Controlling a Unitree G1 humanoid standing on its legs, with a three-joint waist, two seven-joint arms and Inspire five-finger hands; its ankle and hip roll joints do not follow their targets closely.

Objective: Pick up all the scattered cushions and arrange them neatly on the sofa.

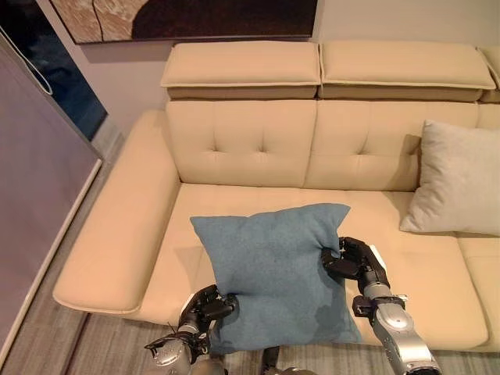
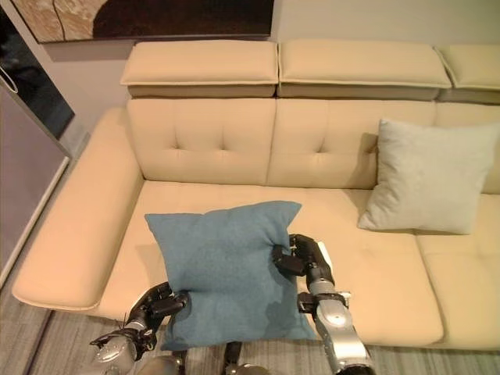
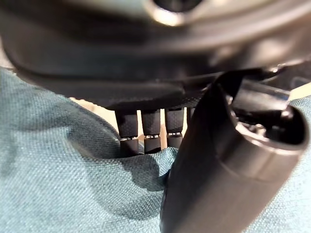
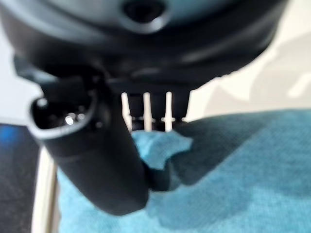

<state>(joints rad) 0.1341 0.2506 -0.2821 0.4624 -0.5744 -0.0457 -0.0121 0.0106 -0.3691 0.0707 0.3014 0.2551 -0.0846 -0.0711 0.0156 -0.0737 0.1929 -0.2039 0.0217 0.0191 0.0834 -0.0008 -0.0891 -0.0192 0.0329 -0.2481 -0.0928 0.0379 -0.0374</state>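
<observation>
A blue cushion (image 1: 273, 269) is held up over the front of the beige sofa (image 1: 242, 141). My left hand (image 1: 205, 306) pinches its lower left corner, and the left wrist view shows the thumb (image 3: 228, 179) pressed into blue cloth (image 3: 58, 184). My right hand (image 1: 353, 262) grips the cushion's right edge; its thumb (image 4: 92, 160) and fingers fold the blue cloth (image 4: 233, 170) between them. A light grey cushion (image 1: 457, 178) leans upright against the backrest at the sofa's right.
The sofa's left armrest (image 1: 117, 226) is broad and low. At least three headrests (image 1: 242, 66) top the backrest. A framed picture (image 1: 187, 17) hangs on the wall behind. A dark panel (image 1: 39, 195) stands at the left, beside grey floor (image 1: 78, 344).
</observation>
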